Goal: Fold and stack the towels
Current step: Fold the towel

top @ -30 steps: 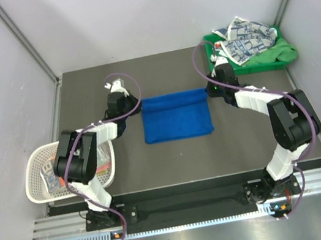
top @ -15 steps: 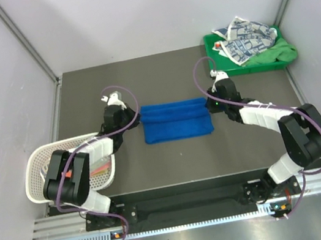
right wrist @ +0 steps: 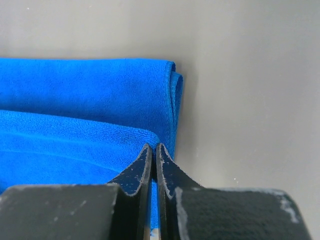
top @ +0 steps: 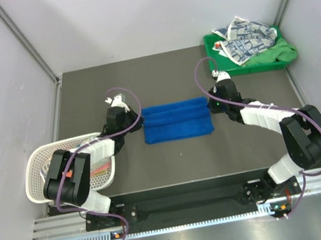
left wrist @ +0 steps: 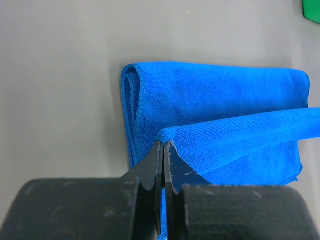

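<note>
The blue towel [top: 177,120] is lying in the middle of the tabletop [top: 165,75], folded into a band running left to right. The left jaws are pinching tight on a corner of its upper layer at the left end. The right jaws are clamping the matching corner at the right end. That layer is standing up off the folded cloth beneath. At the far right, a crumpled white printed towel [top: 244,37] is sitting on a green towel [top: 279,54] over the green tray [top: 209,41]. A white mesh basket [top: 35,173] is hanging over the tabletop's left edge.
</note>
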You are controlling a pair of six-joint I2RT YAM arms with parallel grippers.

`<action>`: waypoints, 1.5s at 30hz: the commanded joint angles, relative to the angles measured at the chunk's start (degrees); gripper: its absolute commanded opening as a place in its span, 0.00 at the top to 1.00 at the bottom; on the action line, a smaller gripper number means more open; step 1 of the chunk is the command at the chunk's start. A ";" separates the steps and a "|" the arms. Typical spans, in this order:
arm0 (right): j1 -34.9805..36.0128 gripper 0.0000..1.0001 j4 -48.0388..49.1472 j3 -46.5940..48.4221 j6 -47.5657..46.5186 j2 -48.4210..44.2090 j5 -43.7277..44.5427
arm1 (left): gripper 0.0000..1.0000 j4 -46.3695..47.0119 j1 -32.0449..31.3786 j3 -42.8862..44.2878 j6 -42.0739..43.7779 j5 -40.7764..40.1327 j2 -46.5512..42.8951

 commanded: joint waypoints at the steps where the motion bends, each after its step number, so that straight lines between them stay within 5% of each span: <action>1: 0.48 1.00 1.39 -1.07 0.45 -3.09 1.09 | 1.00 0.57 -0.26 -0.49 -0.16 0.82 0.28; 26: 1.62 0.96 6.49 -10.91 3.61 -6.61 -3.75 | 0.93 -1.71 -1.67 -6.82 -2.18 -1.29 -6.48; 30: 1.71 0.89 6.67 -11.88 3.97 -7.49 -3.75 | 0.83 -2.15 -1.94 -7.26 -2.09 -1.12 -7.36; 45: 1.80 0.71 -1.76 -13.91 4.76 -20.67 -5.33 | 0.77 -10.77 -2.99 -7.36 -3.06 -2.52 -21.60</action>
